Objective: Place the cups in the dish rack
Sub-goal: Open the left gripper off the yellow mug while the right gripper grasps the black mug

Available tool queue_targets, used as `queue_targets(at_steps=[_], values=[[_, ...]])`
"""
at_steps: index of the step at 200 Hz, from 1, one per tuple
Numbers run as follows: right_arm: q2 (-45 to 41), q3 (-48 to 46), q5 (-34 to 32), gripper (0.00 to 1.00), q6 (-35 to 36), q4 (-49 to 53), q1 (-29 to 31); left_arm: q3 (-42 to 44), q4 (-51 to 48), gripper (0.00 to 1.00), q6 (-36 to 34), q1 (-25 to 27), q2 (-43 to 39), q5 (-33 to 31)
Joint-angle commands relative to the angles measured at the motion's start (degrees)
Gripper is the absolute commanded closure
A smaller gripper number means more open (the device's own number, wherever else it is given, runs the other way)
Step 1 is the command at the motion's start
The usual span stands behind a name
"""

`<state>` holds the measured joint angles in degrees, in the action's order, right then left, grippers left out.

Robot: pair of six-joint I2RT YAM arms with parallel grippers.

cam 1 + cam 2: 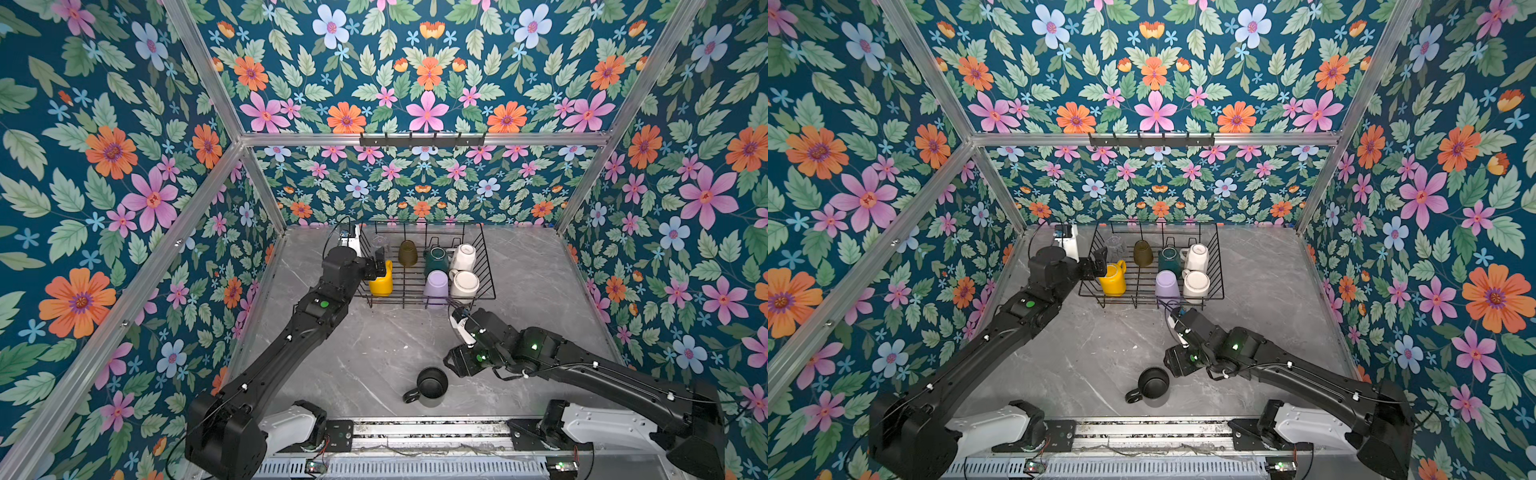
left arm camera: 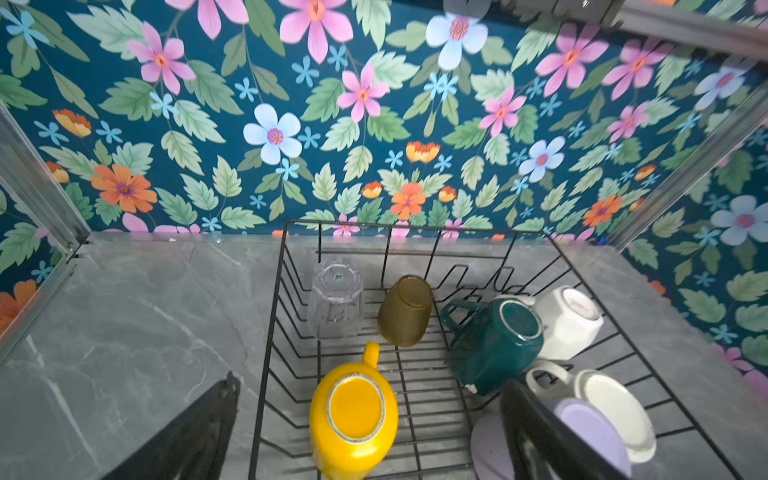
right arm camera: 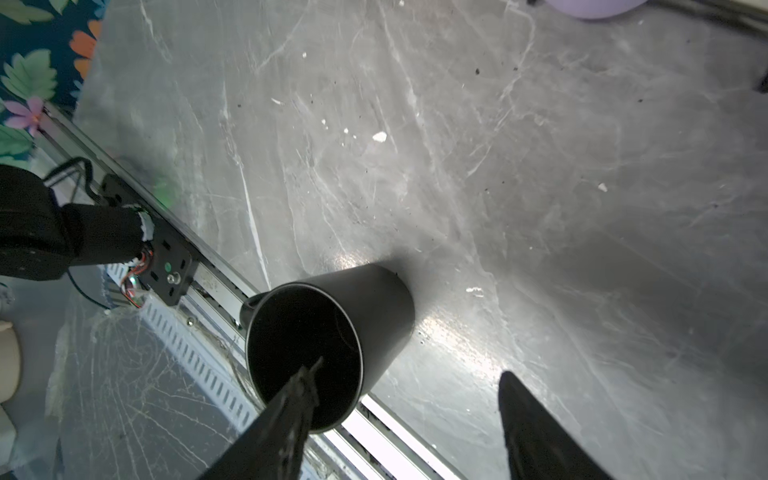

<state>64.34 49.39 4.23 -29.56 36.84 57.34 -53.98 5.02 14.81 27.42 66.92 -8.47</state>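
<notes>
The black wire dish rack (image 1: 488, 270) stands at the back of the table. Upside down in it are a yellow mug (image 2: 353, 415), a clear glass (image 2: 334, 299), an amber glass (image 2: 405, 311), a dark-green mug (image 2: 494, 345), a white mug (image 2: 569, 320), a cream mug (image 2: 611, 407) and a lilac tumbler (image 2: 590, 428). My left gripper (image 2: 370, 382) hangs open over the yellow mug, its fingers well apart from it. A black mug (image 1: 431, 384) stands upright near the table's front. My right gripper (image 3: 411, 370) is open to the right of its rim. Neither finger is over the mouth yet.
A black hook rail (image 1: 422, 139) hangs on the back wall above the rack. A white device (image 1: 351, 239) sits on my left arm's wrist. The arms' metal mounting rail (image 1: 415, 428) runs along the front edge, close to the black mug. Flowered walls close three sides.
</notes>
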Motion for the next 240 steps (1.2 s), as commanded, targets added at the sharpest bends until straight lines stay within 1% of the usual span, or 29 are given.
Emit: queue_targets(at_steps=[1, 33, 50, 67, 92, 124, 140, 182, 202, 240], values=[[3.2, 0.5, -2.4, 0.31, -2.7, 0.3, 2.6, 1.8, 9.1, 0.00, 2.5, 0.0, -1.6, 1.1], [9.8, 2.8, -4.2, 0.33, -3.7, 1.0, 6.5, 1.7, 7.6, 0.00, 3.2, -0.1, -1.9, 1.3], [13.3, 4.2, -4.2, 0.35, -4.5, 1.8, 6.7, 1.9, 7.2, 0.00, 3.5, -0.1, -2.2, 0.2], [15.7, 5.1, -4.4, 0.41, -4.6, 1.7, 7.2, 2.2, 7.0, 0.00, 3.8, -0.1, -2.9, 0.3], [18.5, 5.7, -5.1, 0.53, -4.9, 1.0, 7.6, 3.3, 7.7, 0.00, 3.9, 0.0, -4.1, -0.7], [20.2, 5.6, -5.2, 0.64, -4.8, -0.4, 7.6, 4.6, 7.9, 0.00, 3.6, -0.1, -5.6, -1.2], [21.4, 6.4, -5.6, 0.72, -4.6, 0.5, 7.6, 4.7, 7.5, 0.00, 3.7, 0.0, -5.9, -1.8], [21.2, 6.3, -6.3, 0.90, -4.2, 1.2, 7.6, 5.6, 7.8, 0.00, 3.2, 0.0, -6.7, -2.9], [19.7, 5.9, -6.3, 0.99, -4.3, 1.1, 7.6, 6.1, 8.3, 0.00, 3.1, 0.0, -7.0, -2.6], [15.4, 5.2, -6.1, 1.00, -4.6, 1.8, 7.2, 6.8, 9.7, 0.00, 3.2, 0.0, -8.1, -2.4]])
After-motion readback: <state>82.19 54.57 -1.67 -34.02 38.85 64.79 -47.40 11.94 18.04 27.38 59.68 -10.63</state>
